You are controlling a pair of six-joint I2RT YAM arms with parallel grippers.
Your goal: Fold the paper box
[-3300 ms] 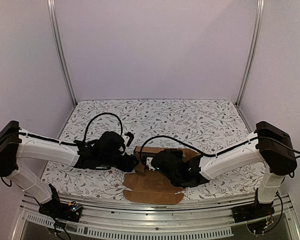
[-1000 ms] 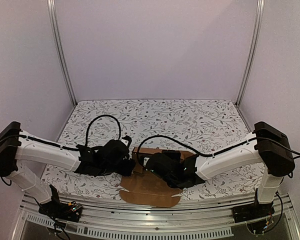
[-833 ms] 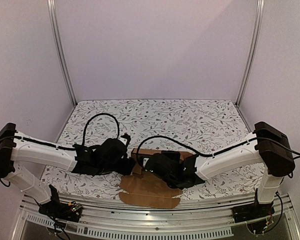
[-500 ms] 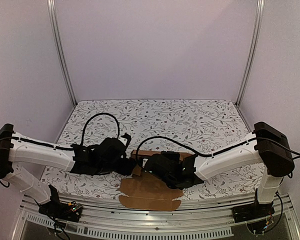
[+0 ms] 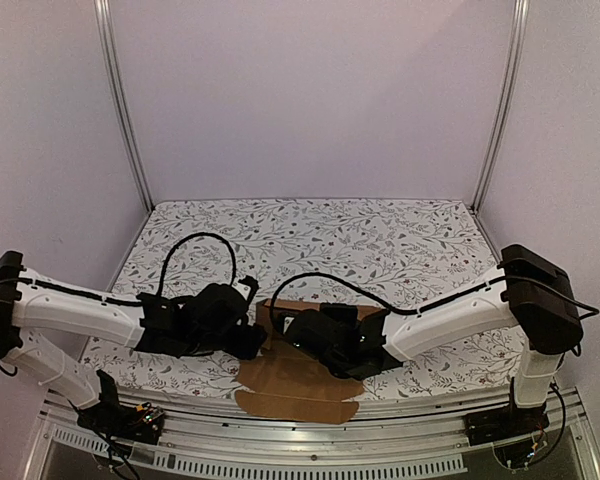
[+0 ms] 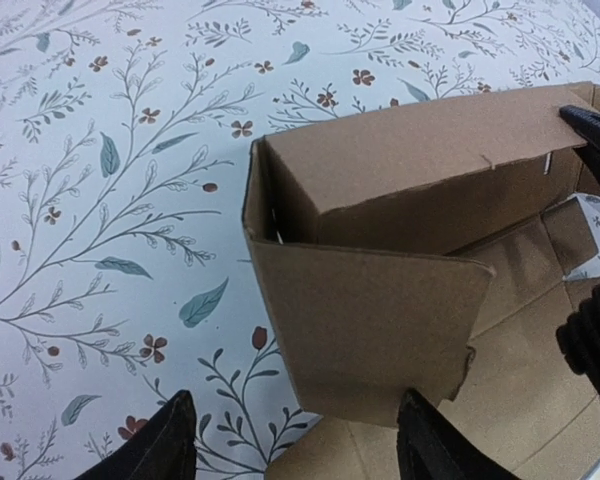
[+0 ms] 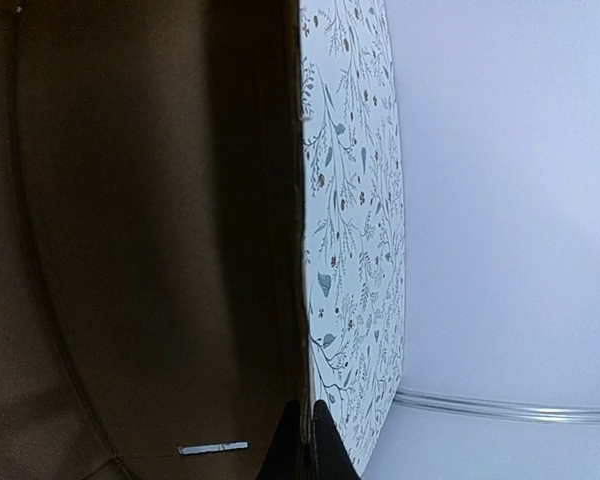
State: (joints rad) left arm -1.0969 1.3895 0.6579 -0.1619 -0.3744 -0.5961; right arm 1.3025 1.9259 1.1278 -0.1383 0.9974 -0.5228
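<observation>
The paper box (image 5: 298,380) is plain brown cardboard, partly folded, at the table's near middle edge. Its flat rounded flaps lie toward the front rail. In the left wrist view one long wall (image 6: 420,160) stands upright, with an end flap (image 6: 370,325) bent round in front of it. My left gripper (image 6: 295,455) is open, and the end flap's lower edge sits between its fingers (image 6: 170,445). My right gripper (image 7: 308,445) is shut on the thin upper edge of a box wall (image 7: 160,230), whose dark inner face fills that view. In the top view both grippers meet at the box, left gripper (image 5: 252,340) and right gripper (image 5: 302,335).
A floral cloth (image 5: 380,240) covers the table. Purple walls and metal posts (image 5: 120,100) enclose it. Black cables (image 5: 195,250) loop above both wrists. The box's front flap reaches the aluminium rail (image 5: 310,435) at the near edge.
Both arms and the box have shifted slightly left and toward the near edge. The left gripper has opened slightly; the right gripper's opening hasn't changed.
</observation>
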